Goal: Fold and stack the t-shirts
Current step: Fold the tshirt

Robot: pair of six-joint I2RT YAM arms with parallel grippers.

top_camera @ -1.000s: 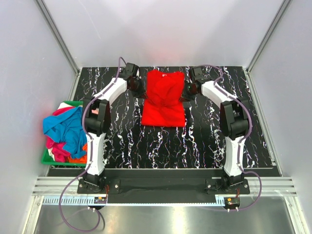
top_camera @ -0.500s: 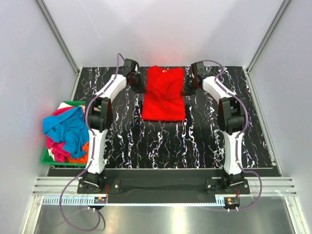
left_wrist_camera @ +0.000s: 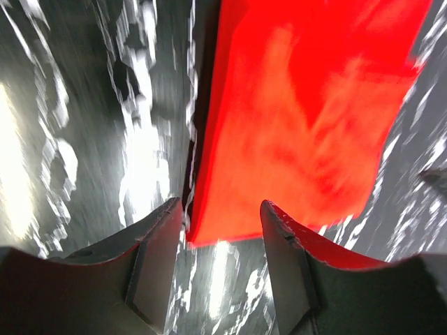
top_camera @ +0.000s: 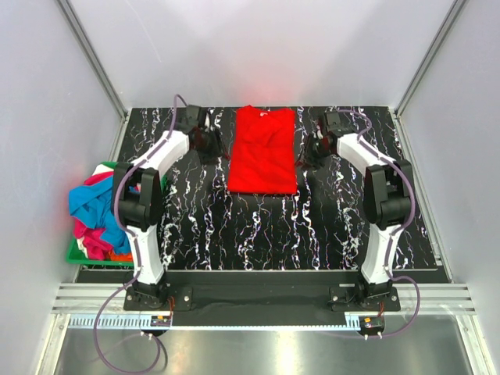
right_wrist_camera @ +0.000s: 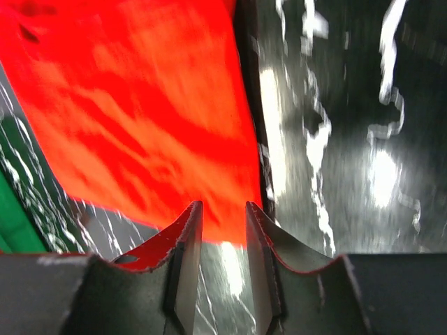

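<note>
Here, left gripper point(top_camera: 208, 145): its two fingers point(left_wrist_camera: 157, 265) stand spread apart with nothing between them; the wrist view is blurred.
Left gripper's place: at 9 o'clock of the red t-shirt point(top_camera: 263, 150), just beside its left edge; whether it touches the cloth cannot be told.
Opposite, right gripper point(top_camera: 312, 151): fingers point(right_wrist_camera: 183, 272) parted by a narrow gap, no cloth caught in it.
Right gripper's place: at 3 o'clock of the red t-shirt, just beside its right edge; contact cannot be told here either.
Where the red t-shirt lies: flat at 12 o'clock on the table point(top_camera: 234, 226), between the two grippers.
Its shape: folded into a rectangle only a little longer than wide, the long side running from 12 to 6 o'clock, a few creases across the middle.
Table surface: black with white veining.
On the table: a green basket point(top_camera: 76, 254) at the front left corner.
In the basket: a loose heap of t-shirts point(top_camera: 98, 205), blue on top, pink and orange beneath, spilling over the rim.
</note>
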